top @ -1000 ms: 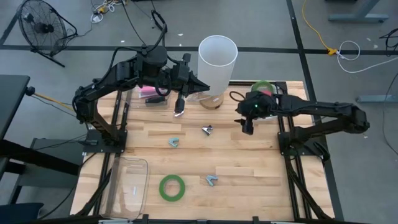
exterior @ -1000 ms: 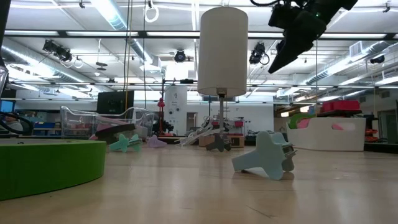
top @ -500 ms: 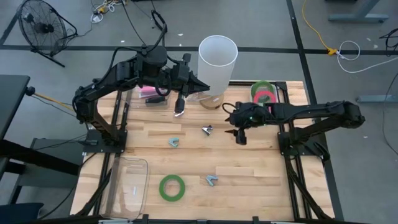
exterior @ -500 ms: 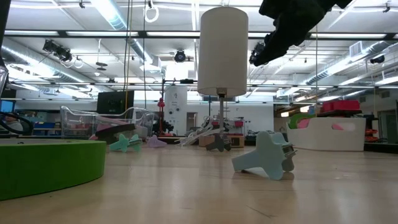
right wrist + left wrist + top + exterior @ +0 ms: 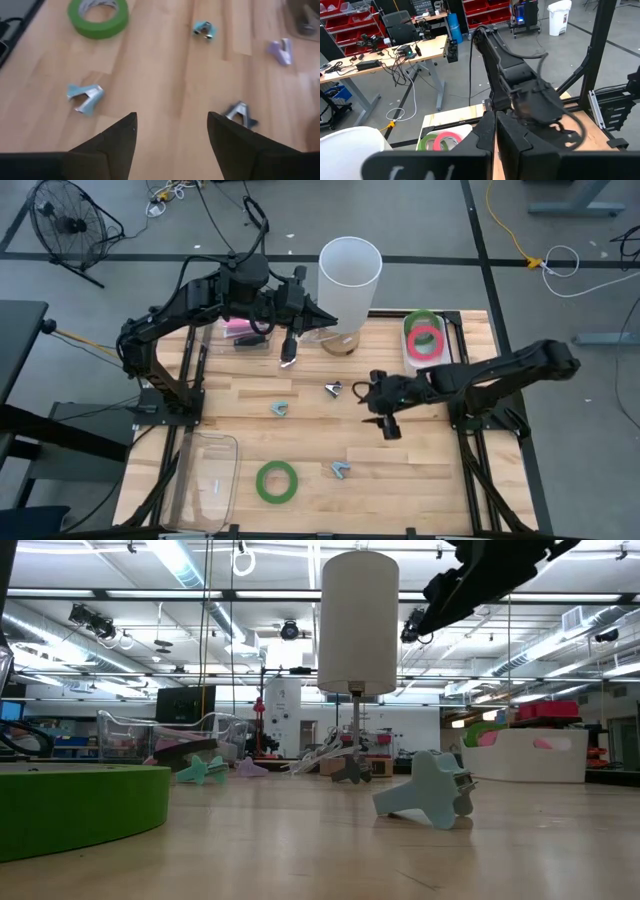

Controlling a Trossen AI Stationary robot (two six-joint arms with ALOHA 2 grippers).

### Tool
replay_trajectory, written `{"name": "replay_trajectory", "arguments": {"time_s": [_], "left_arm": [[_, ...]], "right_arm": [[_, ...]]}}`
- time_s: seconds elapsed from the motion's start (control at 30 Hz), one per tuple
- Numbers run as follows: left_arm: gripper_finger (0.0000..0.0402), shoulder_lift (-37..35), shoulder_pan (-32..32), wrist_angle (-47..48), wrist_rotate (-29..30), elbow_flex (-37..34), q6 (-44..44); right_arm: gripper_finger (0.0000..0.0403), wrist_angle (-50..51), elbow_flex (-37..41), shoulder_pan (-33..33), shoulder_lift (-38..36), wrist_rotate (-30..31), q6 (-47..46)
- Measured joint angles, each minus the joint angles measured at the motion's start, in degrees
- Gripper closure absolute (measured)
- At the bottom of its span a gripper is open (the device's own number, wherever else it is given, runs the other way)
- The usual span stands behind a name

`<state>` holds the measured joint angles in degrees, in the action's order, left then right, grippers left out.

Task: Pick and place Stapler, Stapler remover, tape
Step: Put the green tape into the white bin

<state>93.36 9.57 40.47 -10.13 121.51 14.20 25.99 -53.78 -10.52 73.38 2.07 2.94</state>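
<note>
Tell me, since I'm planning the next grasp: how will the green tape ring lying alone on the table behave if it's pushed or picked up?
The green tape ring lies flat, so it should slide rather than roll. Its wide open centre probably makes it light, and one finger could hook inside. Tipped onto its edge, it might roll away.

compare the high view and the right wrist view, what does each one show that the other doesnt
Only the high view shows the white cylinder, the white tray holding a green and a red tape ring, the clear bin, and the left gripper waiting shut at the table's far side.

Only the right wrist view shows the right gripper from close up, its fingers apart with nothing between them.

Both show the green tape ring lying on the wooden table, and scattered staple removers, such as the one nearest that ring.
</note>
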Motion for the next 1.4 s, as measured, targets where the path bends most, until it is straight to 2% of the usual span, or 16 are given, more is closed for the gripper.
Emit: {"name": "replay_trajectory", "arguments": {"time_s": [0.17, 0.37, 0.43, 0.6, 0.83, 1.07, 1.23, 1.4], "left_arm": [[0.0381, 0.0, 0.0, 0.0, 0.0, 0.0, 0.0], [0.0381, 0.0, 0.0, 0.0, 0.0, 0.0, 0.0], [0.0381, 0.0, 0.0, 0.0, 0.0, 0.0, 0.0], [0.0381, 0.0, 0.0, 0.0, 0.0, 0.0, 0.0], [0.0381, 0.0, 0.0, 0.0, 0.0, 0.0, 0.0], [0.0381, 0.0, 0.0, 0.0, 0.0, 0.0, 0.0], [0.0381, 0.0, 0.0, 0.0, 0.0, 0.0, 0.0], [0.0381, 0.0, 0.0, 0.0, 0.0, 0.0, 0.0]], "right_arm": [[0.0163, -3.7, 0.0, -1.4, 2.6, 0.4, -2.7], [0.0159, -4.6, 0.0, 0.0, 5.0, 9.7, -9.3], [0.0153, -4.6, 0.0, 0.5, 5.2, 11.0, -11.4], [0.0121, -5.8, 0.0, 1.3, 6.0, 10.5, -15.4], [0.0057, -6.4, 0.0, 3.5, 8.1, 10.8, -20.1], [0.0006, -6.6, 0.0, 5.3, 9.7, 10.4, -20.5], [0.001, -7.3, 0.0, 6.0, 10.3, 10.7, -19.6], [0.0006, -9.2, 0.0, 6.0, 10.3, 11.4, -14.4]]}}
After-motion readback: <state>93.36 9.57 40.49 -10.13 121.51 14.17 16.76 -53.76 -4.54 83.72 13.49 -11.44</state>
